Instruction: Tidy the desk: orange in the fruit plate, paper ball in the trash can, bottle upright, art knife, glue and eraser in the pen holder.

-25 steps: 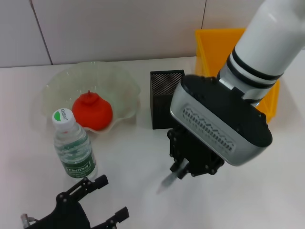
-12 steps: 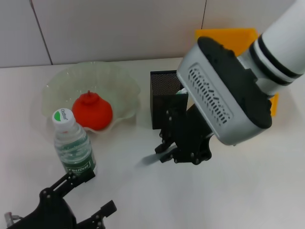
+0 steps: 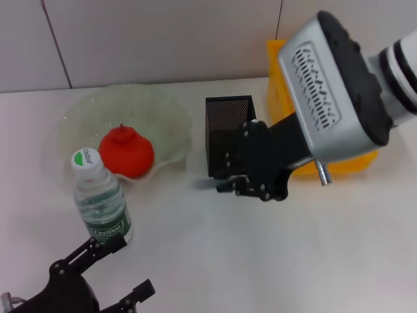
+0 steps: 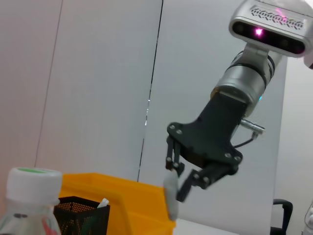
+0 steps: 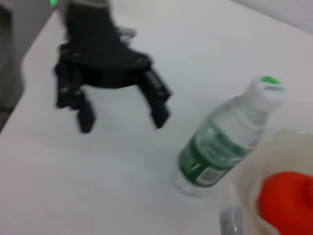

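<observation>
The orange (image 3: 127,153) lies in the glass fruit plate (image 3: 85,111). In front of the plate the bottle (image 3: 101,202) stands upright. My right gripper (image 3: 225,184) hovers just in front of the black mesh pen holder (image 3: 225,124), shut on a slim pale grey object (image 4: 170,198); I cannot tell whether it is the art knife or the glue. In the right wrist view the object's tip (image 5: 231,221) shows near the bottle (image 5: 225,137). My left gripper (image 3: 124,267) is open and empty at the near left. The paper ball and eraser are out of view.
The yellow trash can (image 3: 280,72) stands at the back right, beside the pen holder and partly hidden by my right arm. A white item pokes out of the pen holder (image 4: 80,215). A grey wall runs behind the table.
My right gripper has lifted off the table front and swung back toward the pen holder with the slim object. The left gripper has hardly moved from the near left corner.
</observation>
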